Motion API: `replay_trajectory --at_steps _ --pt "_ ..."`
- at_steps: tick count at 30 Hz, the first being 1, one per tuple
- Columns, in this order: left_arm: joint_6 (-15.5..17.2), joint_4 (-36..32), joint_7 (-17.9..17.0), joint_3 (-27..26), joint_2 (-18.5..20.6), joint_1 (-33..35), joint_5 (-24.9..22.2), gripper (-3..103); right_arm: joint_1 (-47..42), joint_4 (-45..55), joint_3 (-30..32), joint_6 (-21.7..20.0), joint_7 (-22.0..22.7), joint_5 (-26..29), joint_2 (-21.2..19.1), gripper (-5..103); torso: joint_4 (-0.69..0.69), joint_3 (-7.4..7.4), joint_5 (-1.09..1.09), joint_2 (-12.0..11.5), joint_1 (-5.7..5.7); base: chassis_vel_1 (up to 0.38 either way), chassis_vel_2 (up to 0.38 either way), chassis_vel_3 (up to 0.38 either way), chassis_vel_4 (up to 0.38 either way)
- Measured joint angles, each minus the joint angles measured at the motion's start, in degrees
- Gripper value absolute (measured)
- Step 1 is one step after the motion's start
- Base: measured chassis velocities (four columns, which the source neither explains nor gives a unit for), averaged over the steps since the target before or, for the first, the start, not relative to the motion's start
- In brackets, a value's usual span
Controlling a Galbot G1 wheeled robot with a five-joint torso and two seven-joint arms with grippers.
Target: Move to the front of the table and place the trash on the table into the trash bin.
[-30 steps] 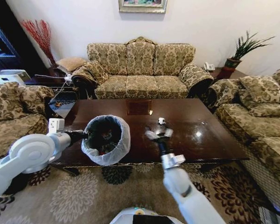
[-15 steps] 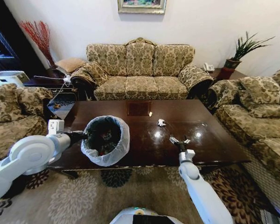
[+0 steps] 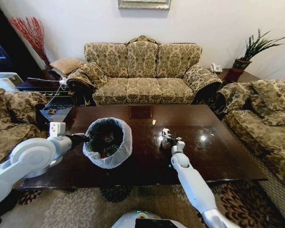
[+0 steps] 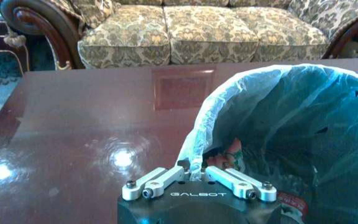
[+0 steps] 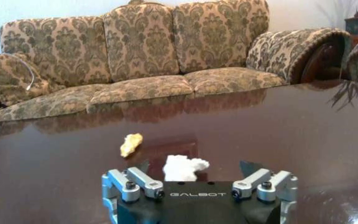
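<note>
Head view puts your right gripper [image 3: 166,136] spread wide around the white crumpled scrap [image 5: 182,168] on the table [image 3: 218,152], not pinching yet. Left gripper [image 4: 196,173] pinches the trash bin [image 3: 108,142] rim (some trash's inside already). 2 bits left, counting the yellowish scrap [image 5: 131,143].

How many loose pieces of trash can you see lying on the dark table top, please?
2: a crumpled white scrap between the right hand's open fingers, and a small yellowish scrap just beyond, toward the sofa. Others may be hidden.

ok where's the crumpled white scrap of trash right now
The crumpled white scrap lies on the glossy dark brown table, between the open fingers of the right gripper, with a small yellowish scrap just beyond, toward the sofa.
</note>
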Motion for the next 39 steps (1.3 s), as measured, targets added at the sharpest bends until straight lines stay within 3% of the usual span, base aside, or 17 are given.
replay_trajectory --at_steps 1,2,4,11,14,17,20,26,35,39 --pt "0.00 0.00 0.00 0.00 0.00 0.00 0.00 1 0.00 0.00 0.00 0.00 0.00 0.00 0.00 96 0.00 0.00 0.00 0.00 0.00 0.000 0.000 0.000 0.000" --pt "-0.06 -0.04 0.16 0.00 -0.12 0.01 0.03 1 0.36 -0.51 -0.06 -0.65 0.00 -0.11 0.26 85 0.00 0.00 0.00 0.00 0.00 0.080 -0.041 -0.026 0.054" --pt "-0.08 -0.08 0.27 0.01 -0.18 0.02 0.05 1 0.56 -0.95 -0.15 -0.88 0.00 -0.15 0.40 85 0.00 0.01 0.01 0.00 0.00 0.080 -0.029 -0.047 0.054" --pt "-0.30 -0.38 0.53 0.10 -0.48 0.13 0.16 1 3.67 -6.05 -0.16 -0.91 -0.01 -0.10 1.65 53 -0.02 0.06 0.00 -0.03 0.13 0.000 0.000 0.000 0.000" --pt "-0.35 -0.40 0.58 0.13 -0.50 0.15 0.17 1 4.21 -6.97 -0.16 -0.80 -0.11 -0.03 1.86 48 -0.02 0.05 0.01 -0.03 0.12 0.000 0.000 0.000 0.000" --pt "-0.55 -0.45 0.69 0.15 -0.53 0.28 0.19 1 4.93 -8.97 -0.13 -0.43 -0.66 0.31 2.11 32 -0.01 0.04 0.01 -0.02 0.07 0.000 0.000 0.000 0.000" --pt "-0.58 -0.42 0.73 0.21 -0.53 0.36 0.20 1 5.07 -9.61 -0.12 -0.44 -1.03 1.26 2.06 26 -0.01 0.04 0.01 -0.02 0.08 0.000 0.000 0.000 0.000" --pt "-0.75 -0.24 0.87 0.59 -0.41 0.35 0.33 1 5.10 -10.29 -0.12 -0.43 -1.65 2.82 1.58 2 -0.02 0.04 0.00 -0.02 0.09 0.000 0.000 0.000 0.000" --pt "-0.76 -0.31 0.93 0.52 -0.22 0.36 0.34 1 3.39 -7.06 0.24 -0.43 -1.69 3.93 1.01 0 -0.01 0.04 0.01 -0.03 0.10 0.000 0.000 0.000 0.000" --pt "-0.77 -0.40 0.96 0.34 -0.23 0.48 0.31 1 -1.87 4.72 0.65 2.47 -4.46 5.50 -0.67 0 -0.02 0.04 0.00 -0.02 0.09 0.000 0.000 0.000 0.000"
